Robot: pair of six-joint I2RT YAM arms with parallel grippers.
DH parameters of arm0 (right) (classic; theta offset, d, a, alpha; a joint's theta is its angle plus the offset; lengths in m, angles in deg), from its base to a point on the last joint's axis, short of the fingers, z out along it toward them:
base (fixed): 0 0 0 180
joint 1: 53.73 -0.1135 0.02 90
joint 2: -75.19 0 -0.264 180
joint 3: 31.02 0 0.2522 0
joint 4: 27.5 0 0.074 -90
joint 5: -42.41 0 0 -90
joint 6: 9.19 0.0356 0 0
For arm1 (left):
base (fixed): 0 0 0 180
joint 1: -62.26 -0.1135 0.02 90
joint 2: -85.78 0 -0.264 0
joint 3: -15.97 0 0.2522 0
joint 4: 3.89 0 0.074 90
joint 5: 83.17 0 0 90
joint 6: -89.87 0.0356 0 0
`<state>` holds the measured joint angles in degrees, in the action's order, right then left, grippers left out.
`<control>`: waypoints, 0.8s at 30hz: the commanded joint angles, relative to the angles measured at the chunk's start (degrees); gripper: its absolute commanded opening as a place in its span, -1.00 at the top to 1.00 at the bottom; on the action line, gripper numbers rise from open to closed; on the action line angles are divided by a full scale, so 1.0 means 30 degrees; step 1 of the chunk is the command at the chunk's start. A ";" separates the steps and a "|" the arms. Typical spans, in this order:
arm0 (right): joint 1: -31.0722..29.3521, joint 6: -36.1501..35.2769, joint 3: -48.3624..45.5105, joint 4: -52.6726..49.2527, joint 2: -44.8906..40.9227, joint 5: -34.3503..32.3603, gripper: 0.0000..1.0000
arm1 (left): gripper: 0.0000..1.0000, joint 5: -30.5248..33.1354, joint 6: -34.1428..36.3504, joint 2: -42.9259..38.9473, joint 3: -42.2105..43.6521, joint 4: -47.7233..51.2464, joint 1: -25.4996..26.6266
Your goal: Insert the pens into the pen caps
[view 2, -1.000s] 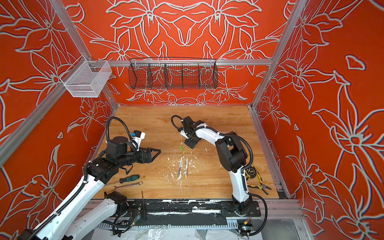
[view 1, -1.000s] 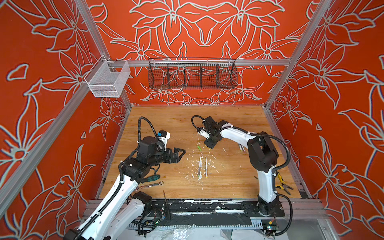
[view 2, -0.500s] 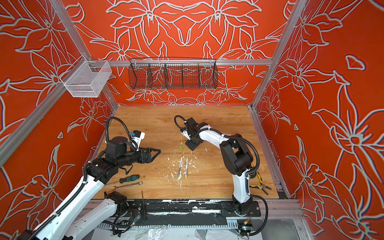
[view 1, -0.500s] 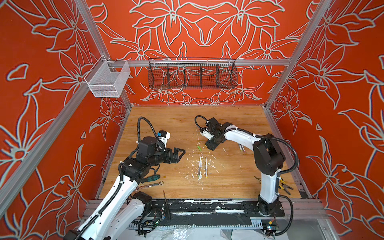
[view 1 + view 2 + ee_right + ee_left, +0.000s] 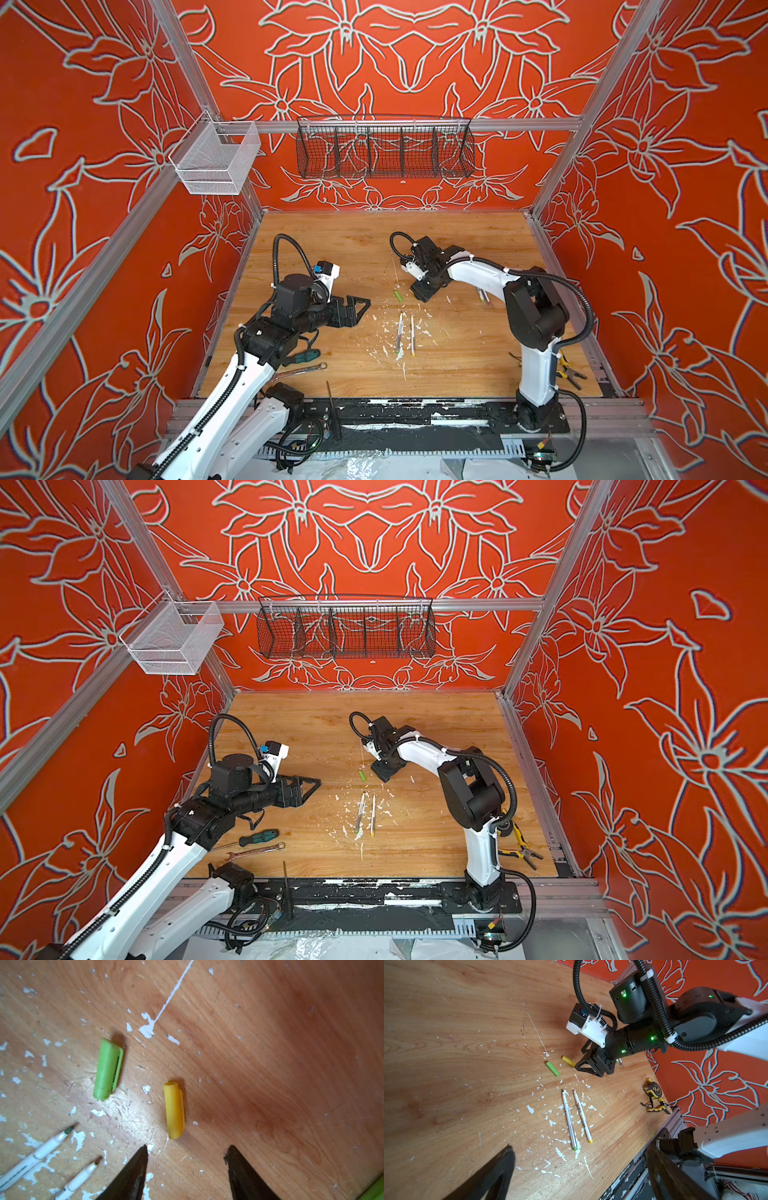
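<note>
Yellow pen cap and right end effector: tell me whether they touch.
Apart. The right wrist view shows a clear gap between the yellow pen cap and the open right end effector.

Left gripper (image 5: 362,311): jaws spread, nothing between them, held over the wood well left of the pens.
Right gripper (image 5: 423,292): nosed down low, just right of a green pen cap (image 5: 398,296) — I can't read its jaws from here.
Middle pens (image 5: 400,332): I count two, side by side among white flecks.
Far pens (image 5: 482,294): two more, partly behind the right arm.
Tools: green-handled screwdriver (image 5: 306,355) and wrench (image 5: 301,370) — both beside my left arm.
</note>
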<state>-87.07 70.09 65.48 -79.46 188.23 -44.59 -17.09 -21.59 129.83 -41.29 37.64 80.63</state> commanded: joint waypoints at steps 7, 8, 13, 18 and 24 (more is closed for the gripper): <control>-0.0013 0.0639 -0.0106 0.0139 0.0718 -0.0423 -0.26 | -0.94 -0.0167 0.0295 -0.0299 -0.0410 0.0107 -0.0093; 0.0007 0.0700 -0.0074 0.0131 0.0813 -0.0508 -0.26 | -0.94 -0.0142 0.0296 -0.0328 -0.0410 0.0118 -0.0088; 0.0016 0.0772 -0.0114 0.0148 0.0994 -0.0750 -0.26 | -0.94 -0.0053 0.0347 -0.0483 -0.0408 0.0252 -0.0090; 0.0070 0.1049 -0.0053 0.0251 0.1184 -0.1407 -0.26 | -0.94 -0.0057 0.0296 -0.0446 -0.0410 0.0222 -0.0089; 0.0435 0.1358 0.0062 0.0341 0.1563 -0.2050 -0.26 | -0.94 0.0005 0.0311 -0.0532 -0.0439 0.0379 -0.0089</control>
<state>-86.50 72.83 65.48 -78.00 191.35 -48.55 -17.05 -21.15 128.95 -41.29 37.84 80.63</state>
